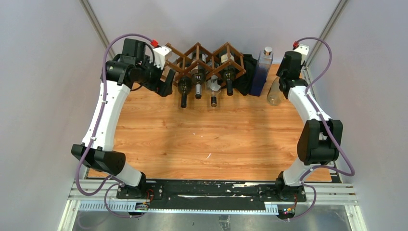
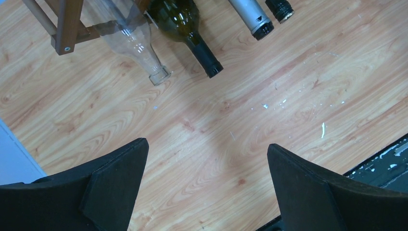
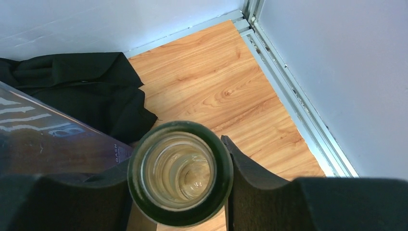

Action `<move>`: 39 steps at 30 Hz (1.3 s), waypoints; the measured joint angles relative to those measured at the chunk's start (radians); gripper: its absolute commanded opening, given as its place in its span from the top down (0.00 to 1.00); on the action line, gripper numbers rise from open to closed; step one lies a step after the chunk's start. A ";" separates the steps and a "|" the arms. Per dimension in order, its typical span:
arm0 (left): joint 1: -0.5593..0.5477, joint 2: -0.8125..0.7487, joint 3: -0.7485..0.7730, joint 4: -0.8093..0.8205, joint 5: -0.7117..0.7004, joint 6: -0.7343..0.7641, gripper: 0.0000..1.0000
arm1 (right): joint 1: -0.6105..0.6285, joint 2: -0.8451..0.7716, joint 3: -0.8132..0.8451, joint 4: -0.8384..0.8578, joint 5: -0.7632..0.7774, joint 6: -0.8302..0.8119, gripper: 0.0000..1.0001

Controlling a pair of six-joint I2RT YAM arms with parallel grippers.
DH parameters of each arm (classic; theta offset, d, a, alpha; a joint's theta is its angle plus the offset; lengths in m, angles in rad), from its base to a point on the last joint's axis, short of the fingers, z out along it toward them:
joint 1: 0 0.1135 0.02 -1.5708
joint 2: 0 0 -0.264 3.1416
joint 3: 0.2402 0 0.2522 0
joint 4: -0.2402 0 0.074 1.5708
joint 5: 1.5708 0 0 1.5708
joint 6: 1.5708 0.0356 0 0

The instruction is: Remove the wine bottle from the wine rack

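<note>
1. The wine rack (image 1: 206, 60) stood at the far edge of the table (image 1: 211, 134), near the middle. Five bottles lay in its cells with their necks pointing toward the near side.
2. In the left wrist view, four of the five showed: a clear bottle (image 2: 137, 45), a dark green bottle (image 2: 185, 24), a silver-capped neck (image 2: 252, 19) and a black-capped neck (image 2: 280, 7).
3. The wine bottle (image 3: 180, 173) was off the rack, at the far right of the table and well apart from the lattice. Its open mouth faced up. We could not tell whether it held anything, or whether its base touched the wood.
4. A tall dark blue bottle (image 1: 262, 67) stood between the rack and the wine bottle, with a black cloth (image 1: 246, 72) bunched just beside it.
5. The right pincer (image 3: 178, 154) was clenched around the wine bottle's neck, with one finger (image 3: 250, 183) pressed to each side of the rim.
6. The left pincer (image 2: 207, 144) hung released at the rack's left end with its fingers (image 2: 115, 183) spread wide. It held nothing and touched nothing.
7. We counted seven bottles: five racked, one gripped, one blue. There were also one rack, one cloth and two arms.
</note>
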 measured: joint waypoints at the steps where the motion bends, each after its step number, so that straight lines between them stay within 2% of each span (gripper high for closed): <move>1: 0.000 0.000 -0.003 0.000 0.000 0.001 0.00 | 0.000 0.002 0.002 0.001 -0.001 0.000 0.67; 2: 0.000 0.000 -0.005 0.000 0.000 0.001 0.00 | 0.000 0.002 0.003 0.001 -0.003 0.000 0.57; 4: 0.000 0.000 -0.010 0.000 0.001 0.002 0.00 | 0.000 0.002 0.004 0.000 -0.011 0.000 0.26; 5: 0.000 0.000 -0.014 0.000 0.001 0.002 0.00 | 0.000 0.002 0.006 -0.002 -0.021 0.008 0.15; 6: 0.000 0.000 -0.018 0.000 0.001 0.002 0.00 | 0.000 0.002 0.011 0.000 -0.027 0.018 0.13; 15: 0.000 0.000 -0.037 0.000 -0.007 -0.002 0.00 | 0.000 -0.046 0.080 -0.015 -0.031 0.050 0.09; 20: 0.000 0.003 -0.042 0.000 -0.009 -0.010 0.00 | 0.000 -0.153 0.076 -0.064 -0.020 0.077 0.09; 24: 0.009 0.017 -0.066 0.018 -0.011 -0.043 0.06 | 0.028 -0.294 0.069 -0.104 0.032 0.089 0.08; 27: 0.033 0.032 -0.121 0.062 -0.011 -0.076 0.09 | 0.078 -0.351 0.069 -0.113 0.046 0.089 0.08; 30: 0.070 0.036 -0.200 0.136 -0.013 -0.122 0.03 | 0.174 -0.396 0.071 -0.146 0.060 0.087 0.08; 31: 0.082 0.033 -0.234 0.172 -0.018 -0.141 0.01 | 0.212 -0.402 0.071 -0.163 0.061 0.086 0.08; 36: 0.104 -0.043 -0.480 0.423 -0.059 -0.243 0.00 | 0.396 -0.397 0.057 -0.221 0.062 0.073 0.08; 39: 0.103 -0.083 -0.578 0.531 -0.063 -0.292 0.04 | 0.487 -0.390 0.037 -0.233 0.063 0.071 0.08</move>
